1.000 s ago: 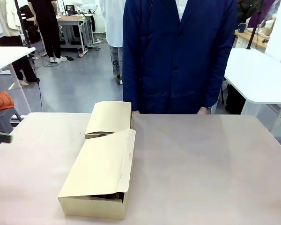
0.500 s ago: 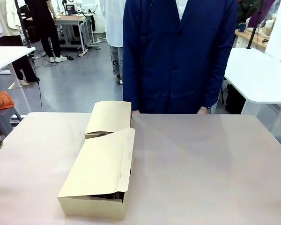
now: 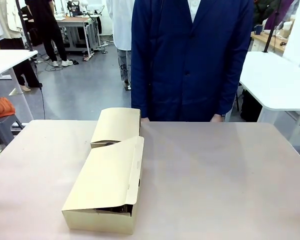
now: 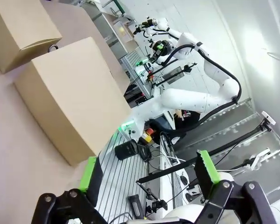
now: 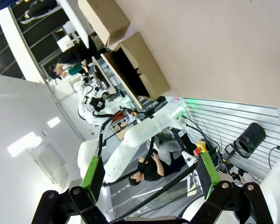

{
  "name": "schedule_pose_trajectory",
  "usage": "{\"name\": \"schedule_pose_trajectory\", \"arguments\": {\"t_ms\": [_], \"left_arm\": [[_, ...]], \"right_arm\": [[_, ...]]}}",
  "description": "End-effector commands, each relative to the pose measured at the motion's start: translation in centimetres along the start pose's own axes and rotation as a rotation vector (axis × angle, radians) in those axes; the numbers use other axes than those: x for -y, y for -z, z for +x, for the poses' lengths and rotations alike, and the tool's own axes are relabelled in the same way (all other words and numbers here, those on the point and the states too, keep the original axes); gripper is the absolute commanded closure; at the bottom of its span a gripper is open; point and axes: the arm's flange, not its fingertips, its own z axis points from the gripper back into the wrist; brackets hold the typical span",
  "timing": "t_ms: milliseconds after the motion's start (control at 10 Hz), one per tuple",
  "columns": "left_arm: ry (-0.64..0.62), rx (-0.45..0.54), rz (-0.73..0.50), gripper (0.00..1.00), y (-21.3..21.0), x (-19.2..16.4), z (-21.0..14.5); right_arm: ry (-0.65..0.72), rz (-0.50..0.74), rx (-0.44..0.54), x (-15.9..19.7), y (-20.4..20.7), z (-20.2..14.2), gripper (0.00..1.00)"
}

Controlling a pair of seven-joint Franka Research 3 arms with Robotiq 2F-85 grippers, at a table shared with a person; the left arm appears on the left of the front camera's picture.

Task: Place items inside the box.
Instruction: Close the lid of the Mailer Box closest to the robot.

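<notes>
You had both claws pulled back off the table edge with nothing in them. Your left gripper [image 4: 147,175] had its green pads [image 4: 87,173] spread wide apart, and the long plain brown cardboard box [image 4: 72,98] sat up ahead of the fingers, toward the upper left in that wrist view, well clear of them. The shorter brown cardboard box [image 4: 21,28] was just past it, touching or nearly so. Your right gripper [image 5: 147,177] was spread wide too, with the long box lying well beyond its fingertips. From the front, the wide flap lid [image 3: 112,170] lay down over the long box, slightly ajar at the near end. A person in a navy coat [image 3: 190,55] stood at the far side of the pinkish table [image 3: 220,180].
</notes>
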Motion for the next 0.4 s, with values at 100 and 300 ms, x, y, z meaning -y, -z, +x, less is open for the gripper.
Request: {"name": "schedule_pose_trajectory", "arguments": {"t_ms": [100,300], "left_arm": [[0.010,0.003,0.002,0.00,-0.07,-0.18,-0.68],[0.010,0.003,0.002,0.00,-0.07,-0.18,-0.68]], "right_arm": [[-0.018,0.008,0.000,0.00,-0.16,-0.25,0.00],[-0.018,0.008,0.000,0.00,-0.16,-0.25,0.00]]}}
